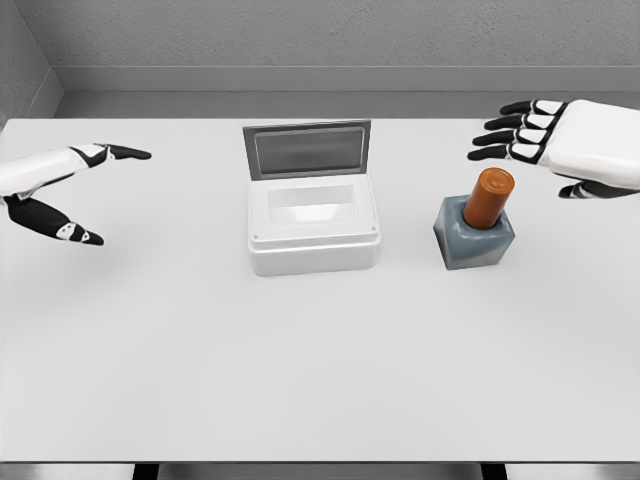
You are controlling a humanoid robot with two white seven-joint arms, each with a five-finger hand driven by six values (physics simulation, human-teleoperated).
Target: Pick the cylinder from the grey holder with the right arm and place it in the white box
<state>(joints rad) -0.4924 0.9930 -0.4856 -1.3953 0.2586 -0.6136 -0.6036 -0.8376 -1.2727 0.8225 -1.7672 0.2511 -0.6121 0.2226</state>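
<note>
An orange-brown cylinder stands tilted in a grey block holder on the right half of the white table. My right hand hovers just above and to the right of the cylinder, fingers spread, holding nothing and apart from it. The white box sits at the table's middle with its grey lid standing up at the back, and its inside is empty. My left hand hangs open over the left edge of the table, far from the box.
The table is a broad white surface with its front edge at the bottom of the view. A grey wall runs behind the table's far edge.
</note>
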